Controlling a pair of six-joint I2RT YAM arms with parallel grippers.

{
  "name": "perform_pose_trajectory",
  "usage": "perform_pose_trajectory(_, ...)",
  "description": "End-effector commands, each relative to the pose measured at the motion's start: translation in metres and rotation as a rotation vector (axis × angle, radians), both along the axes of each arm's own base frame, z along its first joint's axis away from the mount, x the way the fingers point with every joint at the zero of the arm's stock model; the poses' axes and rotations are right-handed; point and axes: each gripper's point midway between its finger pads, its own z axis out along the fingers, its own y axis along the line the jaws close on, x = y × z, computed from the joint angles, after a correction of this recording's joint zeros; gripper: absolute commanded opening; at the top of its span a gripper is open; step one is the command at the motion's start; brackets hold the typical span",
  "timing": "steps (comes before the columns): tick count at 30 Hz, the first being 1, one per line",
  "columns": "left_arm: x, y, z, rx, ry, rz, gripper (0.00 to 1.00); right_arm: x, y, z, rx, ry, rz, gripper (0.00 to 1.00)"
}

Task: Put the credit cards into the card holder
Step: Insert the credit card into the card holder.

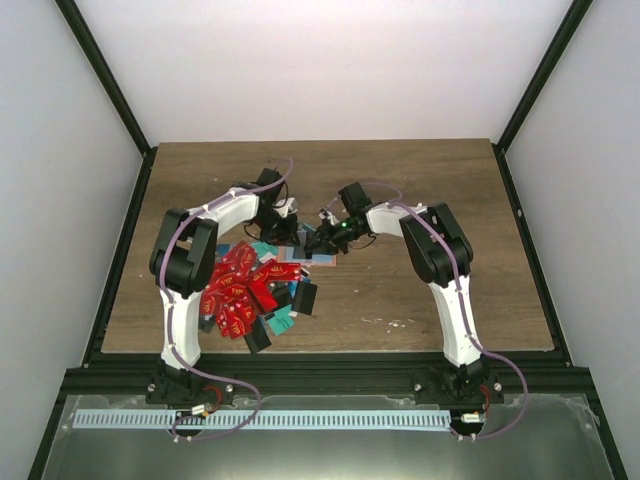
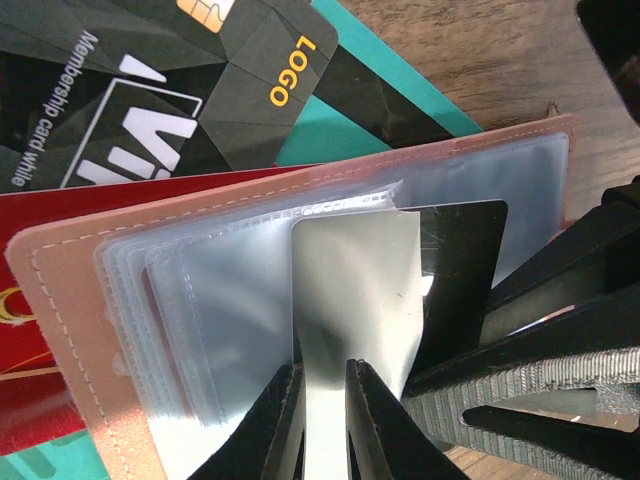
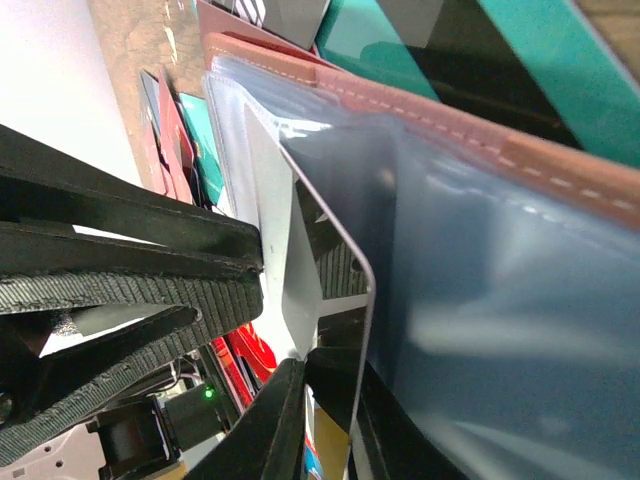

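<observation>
Top: both arms meet mid-bench (image 1: 430, 200), with the left end effector (image 1: 288, 228) and right end effector (image 1: 320, 240) tip to tip. The credit cards (image 1: 240, 290) are heaped at 7 o'clock from them, against the left arm.

Left wrist: the left end effector is slightly open at a silver card (image 2: 350, 280) over the clear sleeves (image 2: 220, 320) of the open card holder (image 2: 70, 330). A black card (image 2: 465, 260) sits at 3 o'clock, just behind. The holder lies on a membership card (image 2: 150, 90) and a teal card (image 2: 325, 135) at 12 o'clock.

Right wrist: the right end effector is slightly open around a card edge. The left fingers (image 3: 130, 230) crowd in from 9 o'clock.
</observation>
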Motion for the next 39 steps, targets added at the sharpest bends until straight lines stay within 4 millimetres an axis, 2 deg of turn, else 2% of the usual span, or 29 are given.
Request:
perform_pose_trajectory(1,0.000,-0.004,0.001,-0.011,0.006,-0.007,0.14,-0.004,0.010,0.002,0.027,0.005,0.044,0.14)
perform_pose_trajectory(8,-0.004,-0.012,-0.006,-0.037,0.020,-0.033,0.15,-0.008,0.011,0.003,0.045,0.005,0.074,0.15)
perform_pose_trajectory(16,-0.011,0.017,-0.039,0.175,0.038,-0.031,0.13,-0.007,0.004,0.009,0.020,-0.015,0.085,0.29)
perform_pose_trajectory(20,-0.014,0.026,-0.046,0.224,0.048,-0.023,0.13,-0.004,-0.005,0.012,0.011,-0.018,0.068,0.33)
perform_pose_trajectory(26,-0.015,0.025,-0.049,0.220,0.056,-0.020,0.13,0.001,-0.019,0.019,0.006,-0.030,0.042,0.37)
perform_pose_trajectory(31,-0.014,0.023,-0.047,0.206,0.058,-0.024,0.13,0.000,-0.023,0.020,-0.001,-0.036,0.038,0.34)
perform_pose_trajectory(39,-0.013,0.018,-0.039,0.176,0.046,-0.024,0.13,0.005,-0.022,0.013,-0.008,-0.033,0.017,0.17)
